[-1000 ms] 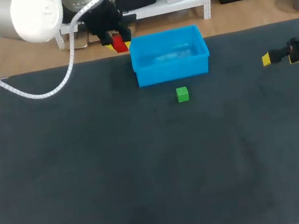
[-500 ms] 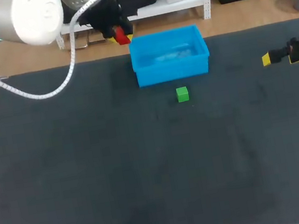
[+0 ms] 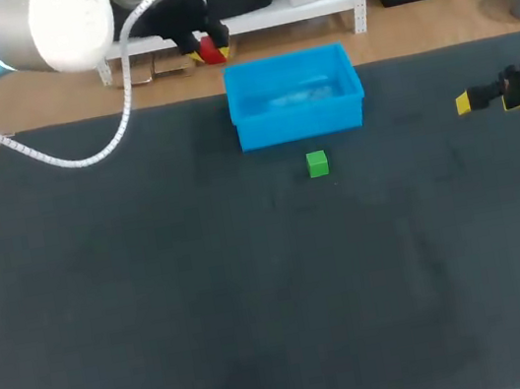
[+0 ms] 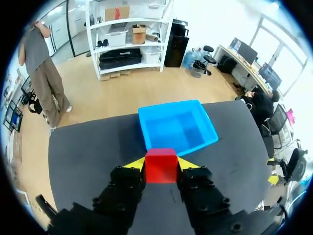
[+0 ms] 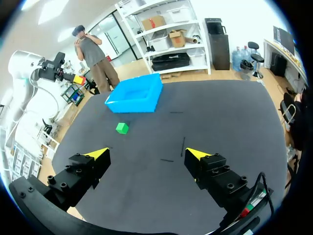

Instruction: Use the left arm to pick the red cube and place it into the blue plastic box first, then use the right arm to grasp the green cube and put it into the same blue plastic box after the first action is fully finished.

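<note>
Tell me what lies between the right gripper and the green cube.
Nothing: in the right wrist view, only bare black table separates the open right gripper from the green cube.

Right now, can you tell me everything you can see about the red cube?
The red cube is a small, plain, bright red block with smooth flat faces, plastic-looking. It is held up off the table, pinched between the two yellow fingertips of the left hand, one on each side. The blue plastic box lies ahead of it; the cube is not inside yet. Nothing else touches it.
</note>
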`<state>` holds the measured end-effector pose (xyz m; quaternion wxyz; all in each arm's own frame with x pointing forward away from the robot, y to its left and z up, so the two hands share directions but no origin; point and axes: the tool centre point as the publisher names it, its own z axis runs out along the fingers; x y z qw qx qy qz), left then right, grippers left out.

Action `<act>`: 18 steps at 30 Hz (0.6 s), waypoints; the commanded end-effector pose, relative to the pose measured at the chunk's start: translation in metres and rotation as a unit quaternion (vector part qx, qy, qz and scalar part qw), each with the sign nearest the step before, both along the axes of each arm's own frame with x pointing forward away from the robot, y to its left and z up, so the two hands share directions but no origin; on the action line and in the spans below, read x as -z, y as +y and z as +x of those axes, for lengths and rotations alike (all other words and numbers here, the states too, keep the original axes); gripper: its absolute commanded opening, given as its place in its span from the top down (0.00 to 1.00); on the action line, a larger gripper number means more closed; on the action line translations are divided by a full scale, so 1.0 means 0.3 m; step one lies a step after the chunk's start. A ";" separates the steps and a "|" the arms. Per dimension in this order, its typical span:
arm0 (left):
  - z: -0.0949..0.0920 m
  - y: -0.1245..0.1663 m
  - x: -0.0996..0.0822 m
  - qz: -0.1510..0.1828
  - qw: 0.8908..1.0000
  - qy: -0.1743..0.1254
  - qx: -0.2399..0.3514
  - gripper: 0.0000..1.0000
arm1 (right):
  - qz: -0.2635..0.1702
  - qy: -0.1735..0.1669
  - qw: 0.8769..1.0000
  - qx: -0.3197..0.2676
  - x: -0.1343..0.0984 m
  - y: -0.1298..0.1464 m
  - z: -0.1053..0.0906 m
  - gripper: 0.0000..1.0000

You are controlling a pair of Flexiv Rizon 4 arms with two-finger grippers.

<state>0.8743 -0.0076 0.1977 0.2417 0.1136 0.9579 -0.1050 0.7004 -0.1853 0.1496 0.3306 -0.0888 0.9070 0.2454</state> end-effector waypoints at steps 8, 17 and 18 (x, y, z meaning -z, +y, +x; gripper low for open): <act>0.077 -0.015 0.033 -0.012 1.000 0.007 0.001 1.00 | 0.000 0.000 1.000 -0.001 0.001 -0.001 0.001 0.00; 0.101 -0.138 0.029 -0.027 0.999 -0.002 -0.025 1.00 | 0.000 0.000 1.000 -0.001 0.001 -0.001 0.001 0.00; 0.105 -0.151 0.031 -0.028 0.999 -0.002 -0.027 1.00 | 0.000 0.000 1.000 -0.001 0.001 -0.001 0.001 0.00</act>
